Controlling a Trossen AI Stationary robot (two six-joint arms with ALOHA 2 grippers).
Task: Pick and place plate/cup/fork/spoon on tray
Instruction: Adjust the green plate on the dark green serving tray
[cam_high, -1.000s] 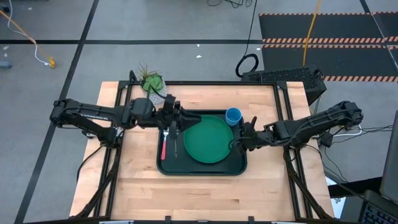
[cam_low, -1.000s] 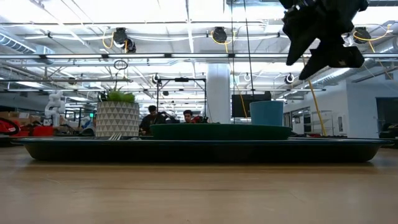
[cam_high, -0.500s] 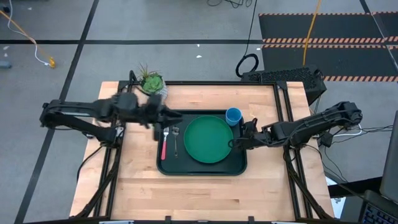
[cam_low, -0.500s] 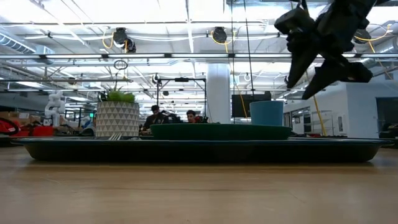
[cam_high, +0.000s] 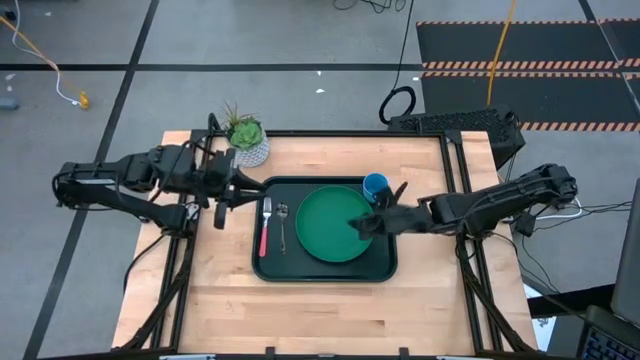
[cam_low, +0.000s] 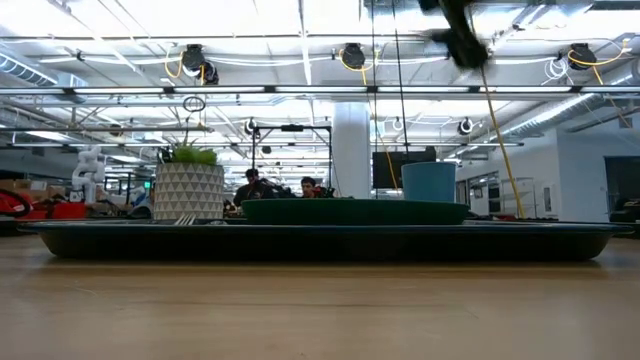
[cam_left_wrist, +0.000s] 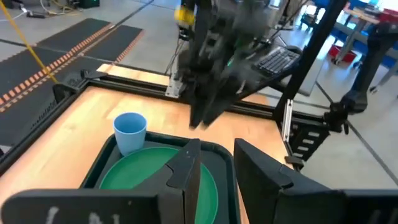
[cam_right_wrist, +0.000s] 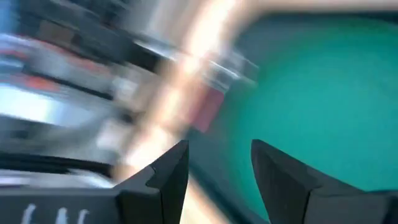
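Note:
The dark tray lies mid-table. On it rest the green plate, the light-blue cup upright at the far right corner, the pink-handled fork and the silver spoon along the left side. My left gripper is open and empty just off the tray's left edge; its wrist view shows the cup and plate. My right gripper is open and empty above the plate's right part, and shows blurred at the top of the low view.
A white speckled plant pot stands at the far left, close behind my left gripper; it also shows in the low view. Bare wood lies to the near side of the tray. People sit in the room behind the table.
My left gripper has drawn back from above the tray's left part toward the table's left edge, past the tray's rim. My right gripper has gone up and toward the table's left, from the tray's right rim to above the plate. The plate, cup, fork and spoon have stayed put.

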